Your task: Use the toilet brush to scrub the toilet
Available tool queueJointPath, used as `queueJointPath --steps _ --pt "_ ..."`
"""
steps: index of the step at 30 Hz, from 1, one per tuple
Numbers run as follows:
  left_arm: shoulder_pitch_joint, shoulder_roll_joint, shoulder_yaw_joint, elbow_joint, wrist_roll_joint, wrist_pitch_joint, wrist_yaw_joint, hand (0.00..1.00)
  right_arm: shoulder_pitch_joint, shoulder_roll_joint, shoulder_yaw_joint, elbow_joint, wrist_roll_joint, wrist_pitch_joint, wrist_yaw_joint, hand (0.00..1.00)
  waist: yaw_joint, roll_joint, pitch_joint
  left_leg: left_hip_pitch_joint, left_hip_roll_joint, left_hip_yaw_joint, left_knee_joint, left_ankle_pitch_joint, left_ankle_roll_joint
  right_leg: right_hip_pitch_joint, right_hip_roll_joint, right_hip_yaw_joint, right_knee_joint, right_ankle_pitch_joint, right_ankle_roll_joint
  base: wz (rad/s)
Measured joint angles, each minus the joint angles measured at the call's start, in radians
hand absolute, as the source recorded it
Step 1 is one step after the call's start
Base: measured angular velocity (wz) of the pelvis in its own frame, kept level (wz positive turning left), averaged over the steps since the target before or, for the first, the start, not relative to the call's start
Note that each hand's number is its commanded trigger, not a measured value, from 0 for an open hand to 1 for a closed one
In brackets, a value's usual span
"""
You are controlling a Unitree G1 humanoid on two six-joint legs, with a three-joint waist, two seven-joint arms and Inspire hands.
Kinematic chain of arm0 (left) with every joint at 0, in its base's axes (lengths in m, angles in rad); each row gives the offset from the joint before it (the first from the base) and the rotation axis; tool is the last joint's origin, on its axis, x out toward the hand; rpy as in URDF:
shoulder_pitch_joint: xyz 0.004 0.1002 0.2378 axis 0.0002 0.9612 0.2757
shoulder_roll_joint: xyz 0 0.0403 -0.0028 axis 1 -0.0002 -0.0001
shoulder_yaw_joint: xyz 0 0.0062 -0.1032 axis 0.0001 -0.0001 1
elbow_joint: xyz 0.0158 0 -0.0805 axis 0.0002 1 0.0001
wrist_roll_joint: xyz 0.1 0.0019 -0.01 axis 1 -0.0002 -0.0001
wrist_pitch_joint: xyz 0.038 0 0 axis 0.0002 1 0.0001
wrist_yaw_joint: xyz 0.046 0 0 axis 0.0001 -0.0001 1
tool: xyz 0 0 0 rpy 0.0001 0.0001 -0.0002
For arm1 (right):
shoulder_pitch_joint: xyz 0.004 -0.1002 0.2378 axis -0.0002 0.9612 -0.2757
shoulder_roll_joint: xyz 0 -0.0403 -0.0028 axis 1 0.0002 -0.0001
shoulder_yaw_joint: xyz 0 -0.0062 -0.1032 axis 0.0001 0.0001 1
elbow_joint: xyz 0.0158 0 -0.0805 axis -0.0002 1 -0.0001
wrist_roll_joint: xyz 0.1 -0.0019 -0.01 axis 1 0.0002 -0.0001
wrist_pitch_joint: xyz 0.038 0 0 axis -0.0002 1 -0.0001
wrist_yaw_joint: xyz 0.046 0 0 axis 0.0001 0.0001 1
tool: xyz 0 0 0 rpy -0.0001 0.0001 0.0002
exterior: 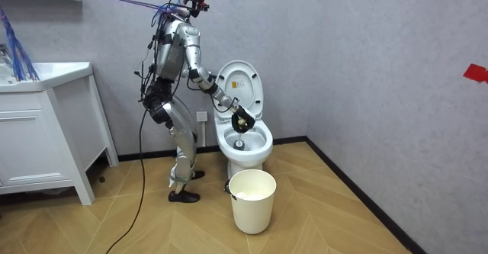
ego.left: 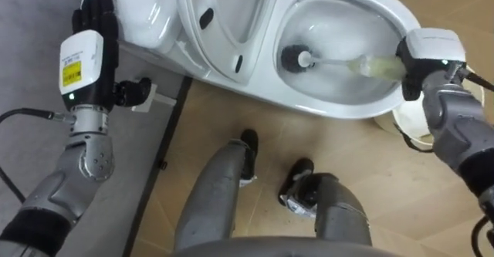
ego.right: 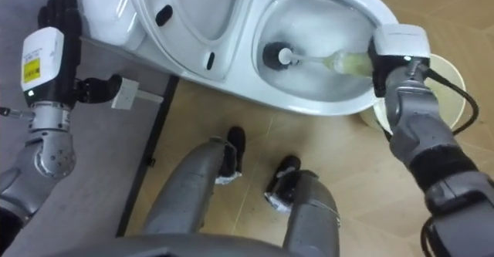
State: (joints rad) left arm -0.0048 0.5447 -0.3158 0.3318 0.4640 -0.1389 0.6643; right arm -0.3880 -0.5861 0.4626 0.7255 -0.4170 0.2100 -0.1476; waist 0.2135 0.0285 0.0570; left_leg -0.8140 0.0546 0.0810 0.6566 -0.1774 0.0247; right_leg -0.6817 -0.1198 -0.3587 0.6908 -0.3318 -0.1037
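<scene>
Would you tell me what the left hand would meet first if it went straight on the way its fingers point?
Probably the white toilet tank; the left hand points towards it, though depth is unclear.

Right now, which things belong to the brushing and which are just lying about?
In the job: white ceramic toilet, lid up; dark-headed pale-handled toilet brush, head in the bowl; right hand gripping it.
Lying about: white round bucket beside the toilet; white vanity cabinet; left hand open, idle.
</scene>
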Motion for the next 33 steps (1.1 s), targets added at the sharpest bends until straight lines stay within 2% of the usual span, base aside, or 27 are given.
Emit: queueJointPath --steps 1,2,5,8,11,13,15,18,21,22,24,26,29,33 --pt "-0.001 0.0 0.002 -0.009 0.002 0.004 0.01 0.0 -0.021 0.008 -0.025 0.053 0.125 -0.017 -0.019 1.0 -0.003 -0.011 0.0042 -0.007 -0.002 0.005 -0.001 0.003 0.003 -0.015 -0.006 0.009 0.012 -0.001 0.001 0.0" --pt "0.001 -0.003 0.007 -0.017 0.006 0.007 0.018 0.0 -0.044 0.013 -0.05 0.099 0.241 -0.025 -0.038 1.0 -0.007 -0.019 0.0043 -0.015 -0.01 0.007 0.002 0.005 0.004 -0.029 -0.013 0.013 0.025 -0.002 0.0 0.0" --pt "-0.004 -0.011 0.011 -0.018 0.01 0.02 0.026 0.0 -0.068 0.012 -0.104 0.161 0.458 -0.034 -0.065 1.0 -0.032 -0.018 0.0039 -0.018 -0.015 0.006 0.001 0.012 0.012 -0.033 -0.021 0.012 0.03 -0.002 0.005 0.06" --pt "-0.003 -0.021 0.021 -0.02 0.022 0.043 0.026 0.0 -0.058 0.027 -0.132 0.173 0.537 -0.039 -0.076 1.0 -0.055 -0.017 0.0034 -0.017 -0.021 0.007 0.001 0.016 0.018 -0.032 -0.033 0.007 0.037 -0.002 0.008 0.03" --pt "-0.004 -0.029 0.022 -0.021 0.043 0.066 0.023 0.0 -0.056 0.045 -0.132 0.18 0.556 -0.039 -0.082 1.0 -0.067 -0.012 0.0016 -0.017 -0.028 0.013 -0.003 0.021 0.027 -0.036 -0.042 0.008 0.042 -0.003 0.013 0.04" --pt "-0.004 -0.029 0.022 -0.021 0.044 0.069 0.018 0.0 -0.056 0.052 -0.131 0.197 0.55 -0.041 -0.083 1.0 -0.072 -0.009 0.0016 -0.015 -0.035 0.012 -0.003 0.023 0.029 -0.036 -0.051 0.009 0.052 -0.006 0.018 0.07" --pt "-0.006 -0.038 0.022 -0.018 0.062 0.079 0.007 0.0 -0.049 0.054 -0.131 0.203 0.493 -0.049 -0.087 1.0 -0.07 -0.001 0.0012 -0.014 -0.038 0.013 0.0 0.022 0.031 -0.036 -0.055 0.009 0.056 -0.005 0.022 0.02" --pt "-0.007 -0.065 0.022 0.009 0.104 0.103 -0.006 0.0 -0.031 0.082 -0.13 0.204 0.372 -0.07 -0.11 1.0 -0.067 0.017 -0.001 -0.003 -0.037 0.015 -0.008 0.019 0.036 -0.022 -0.053 0.009 0.052 -0.002 0.025 -0.02" --pt "-0.008 -0.081 0.02 0.018 0.142 0.131 -0.027 0.0 -0.029 0.114 -0.129 0.199 0.2 -0.068 -0.109 1.0 -0.063 0.048 -0.0093 0.003 -0.034 0.017 -0.012 0.019 0.036 -0.018 -0.049 0.012 0.043 0.005 0.026 -0.08" --pt "-0.007 -0.09 0.02 0.03 0.153 0.137 -0.038 0.0 -0.028 0.119 -0.127 0.199 0.123 -0.067 -0.099 1.0 -0.056 0.061 -0.0162 0.007 -0.03 0.022 -0.017 0.019 0.037 -0.018 -0.045 0.016 0.036 0.011 0.025 -0.16" --pt "-0.006 -0.095 0.005 0.042 0.157 0.149 -0.049 0.0 -0.02 0.119 -0.07 0.191 0.059 -0.053 -0.084 1.0 -0.041 0.072 -0.0214 0.015 -0.029 0.027 -0.018 0.019 0.037 -0.016 -0.041 0.026 0.036 0.011 0.024 -0.16" --pt "-0.012 -0.094 0.002 0.042 0.158 0.161 -0.057 0.0 -0.013 0.114 -0.007 0.126 -0.057 -0.01 -0.044 1.0 -0.032 0.076 -0.0209 0.017 -0.02 0.032 -0.02 0.017 0.032 -0.017 -0.031 0.032 0.03 0.015 0.018 -0.13" --pt "-0.003 -0.092 0.0 0.045 0.157 0.163 -0.065 0.0 -0.011 0.114 -0.002 0.061 -0.177 0.036 0.004 1.0 -0.018 0.086 -0.0205 0.033 -0.005 0.032 -0.036 0.02 0.021 0.007 -0.002 0.03 -0.015 0.035 0.01 -0.15" --pt "0.008 -0.093 -0.002 0.043 0.154 0.162 -0.07 0.0 0.046 0.109 -0.001 -0.062 -0.312 0.077 0.059 1.0 -0.015 0.088 -0.0214 0.065 0.001 0.032 -0.056 0.023 0.013 0.042 0.01 0.024 -0.047 0.038 0.007 0.0"
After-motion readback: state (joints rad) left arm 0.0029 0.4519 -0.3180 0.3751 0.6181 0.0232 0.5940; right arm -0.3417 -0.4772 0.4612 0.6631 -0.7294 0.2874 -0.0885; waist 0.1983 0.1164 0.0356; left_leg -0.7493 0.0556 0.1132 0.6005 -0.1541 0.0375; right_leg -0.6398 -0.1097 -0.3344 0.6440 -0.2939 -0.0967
